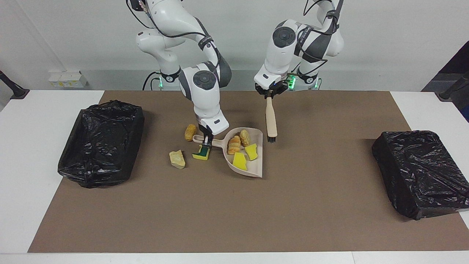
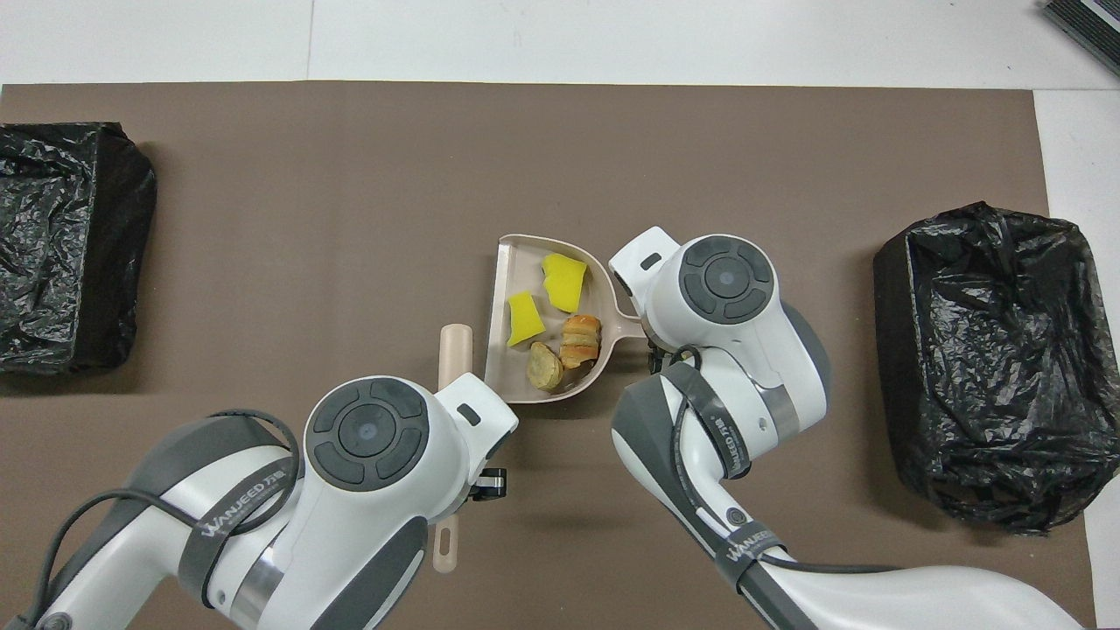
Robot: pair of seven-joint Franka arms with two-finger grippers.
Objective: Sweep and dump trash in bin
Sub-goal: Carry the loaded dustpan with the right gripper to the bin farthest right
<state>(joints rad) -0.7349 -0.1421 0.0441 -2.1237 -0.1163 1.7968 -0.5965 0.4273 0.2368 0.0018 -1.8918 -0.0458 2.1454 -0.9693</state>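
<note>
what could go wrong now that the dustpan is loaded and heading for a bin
1. The dustpan carries four loose scraps, and the right pincer holds only its thin handle; a tilt toward the open lip could spill them.
2. Three scraps lie on the mat by that pincer, including the green-and-yellow sponge; dumping now would likely leave them unswept.
3. The brush hangs from the left pincer beside the pan and could clip it.

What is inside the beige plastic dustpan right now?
The beige plastic dustpan holds four scraps: two yellow sponge chunks and two tan-orange bread-like pieces. Nothing covers its tray in either view.
</note>
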